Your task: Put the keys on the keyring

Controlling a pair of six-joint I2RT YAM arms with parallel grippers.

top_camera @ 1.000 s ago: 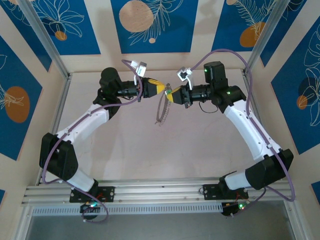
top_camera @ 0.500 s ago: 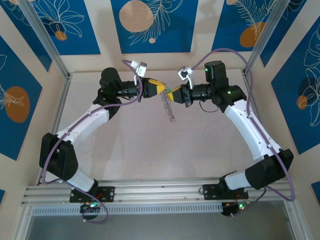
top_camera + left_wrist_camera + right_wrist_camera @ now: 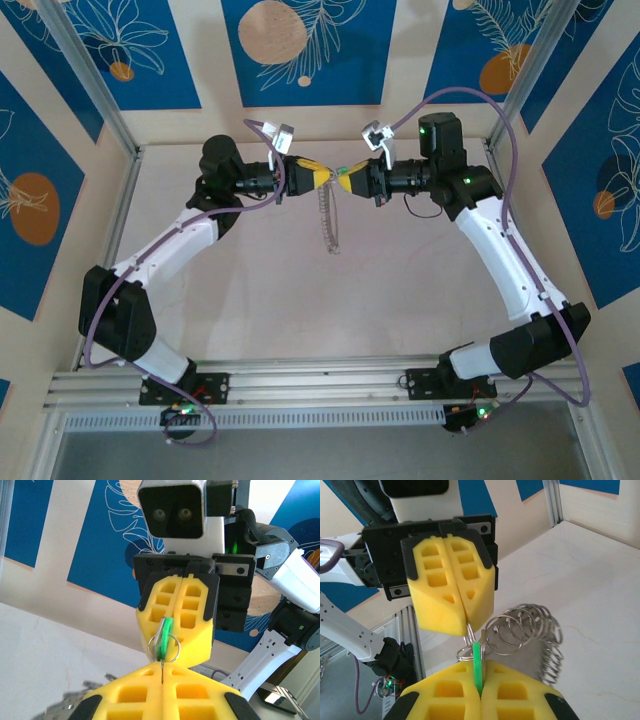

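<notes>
My two grippers almost meet tip to tip above the back middle of the table. My right gripper [image 3: 349, 181] [image 3: 481, 676] is shut on the key [image 3: 478, 661], a thin bright green blade standing on edge between its yellow pads. My left gripper [image 3: 317, 177] [image 3: 162, 674] is shut on an end ring of the keyring [image 3: 527, 625], a grey chain of linked wire rings. In the left wrist view a small ring [image 3: 173, 645] circles the green key [image 3: 164, 636]. The chain [image 3: 328, 220] hangs down from between the tips toward the table.
The pale table [image 3: 260, 290] lies below, framed by aluminium rails [image 3: 110, 215] at the sides and front. Blue patterned wall panels [image 3: 300, 50] stand behind. Both arms arch inward from their bases at the near edge.
My right gripper has risen. The chain has swung from a spread loop into a narrow hanging strand.
</notes>
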